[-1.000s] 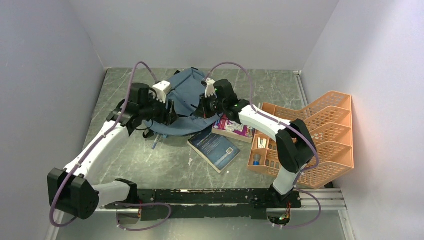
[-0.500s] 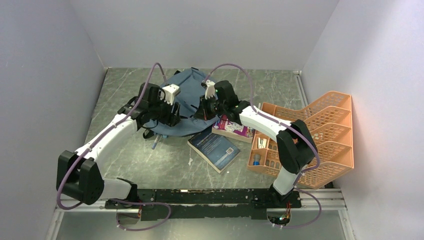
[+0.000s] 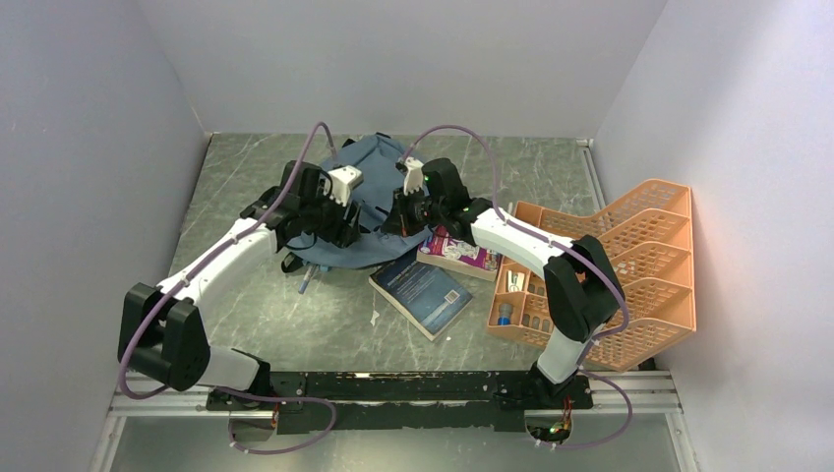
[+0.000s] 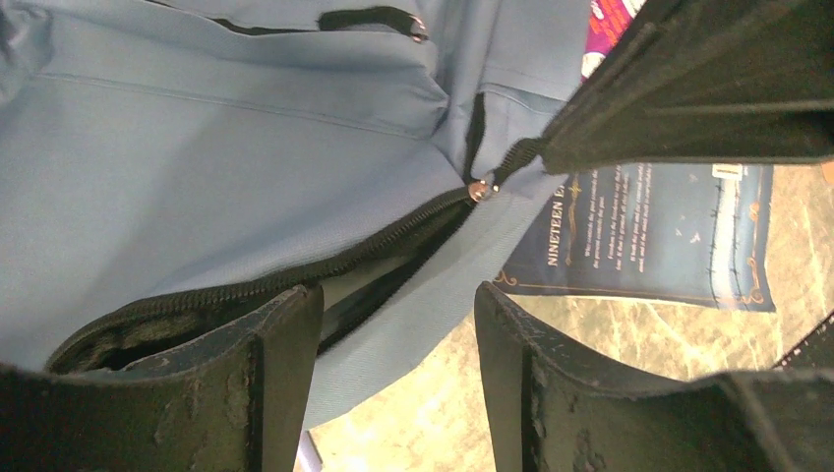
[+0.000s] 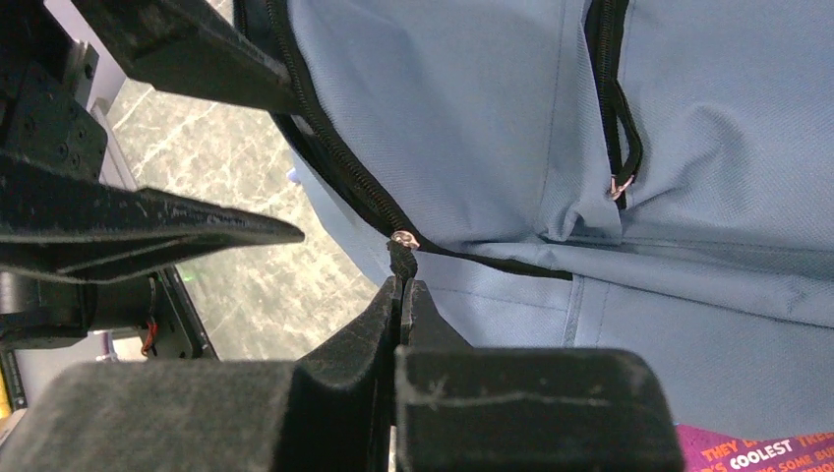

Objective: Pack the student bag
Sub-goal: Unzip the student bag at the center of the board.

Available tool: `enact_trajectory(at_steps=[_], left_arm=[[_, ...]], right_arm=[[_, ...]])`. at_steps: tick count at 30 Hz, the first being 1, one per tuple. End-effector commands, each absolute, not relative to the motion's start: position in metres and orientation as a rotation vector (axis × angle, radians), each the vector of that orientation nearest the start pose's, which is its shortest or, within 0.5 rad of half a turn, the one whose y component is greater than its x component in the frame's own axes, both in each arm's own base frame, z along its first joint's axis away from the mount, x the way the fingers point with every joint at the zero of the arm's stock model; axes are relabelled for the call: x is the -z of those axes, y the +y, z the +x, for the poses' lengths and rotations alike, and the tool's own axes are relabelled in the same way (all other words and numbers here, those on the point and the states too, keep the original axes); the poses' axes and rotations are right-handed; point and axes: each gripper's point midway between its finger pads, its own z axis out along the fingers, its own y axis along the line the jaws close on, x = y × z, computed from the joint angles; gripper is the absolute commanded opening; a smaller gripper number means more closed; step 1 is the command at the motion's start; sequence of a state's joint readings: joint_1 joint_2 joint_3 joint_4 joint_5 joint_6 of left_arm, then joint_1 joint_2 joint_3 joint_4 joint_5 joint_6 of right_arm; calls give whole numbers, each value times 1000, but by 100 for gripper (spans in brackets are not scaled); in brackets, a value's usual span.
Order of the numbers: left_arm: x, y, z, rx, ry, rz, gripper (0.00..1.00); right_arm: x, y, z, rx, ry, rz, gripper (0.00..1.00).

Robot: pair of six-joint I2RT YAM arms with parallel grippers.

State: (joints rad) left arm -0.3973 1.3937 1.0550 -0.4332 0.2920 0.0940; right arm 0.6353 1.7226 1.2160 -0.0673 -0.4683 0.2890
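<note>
Right jaws clamp the black zip pull of the soft slate-blue fabric backpack; the opened zip line runs from there to the left jaws, parted, empty.

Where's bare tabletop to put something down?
Free: near strip of table between left arm and blue book; far right corner behind orange tray. Crowded: centre, around student bag and pink book.
</note>
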Motion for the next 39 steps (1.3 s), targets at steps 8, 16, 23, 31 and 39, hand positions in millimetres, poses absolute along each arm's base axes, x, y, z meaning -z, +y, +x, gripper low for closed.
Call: enact_trajectory(at_steps=[8, 16, 23, 31, 39], left_arm=[[-125, -214, 305, 538, 2266, 870, 57], [-123, -215, 306, 509, 2282, 878, 30], [-127, -222, 294, 540, 2303, 883, 5], [-137, -241, 264, 598, 2295, 918, 5], [-133, -233, 256, 567, 2313, 914, 5]], right_arm=[[-167, 348, 328, -1037, 2103, -675, 0], [-163, 346, 325, -1036, 2118, -682, 0], [-143, 329, 334, -884, 2203, -630, 0], [-116, 306, 365, -613, 2311, -555, 0], [-103, 276, 392, -323, 2348, -486, 0]])
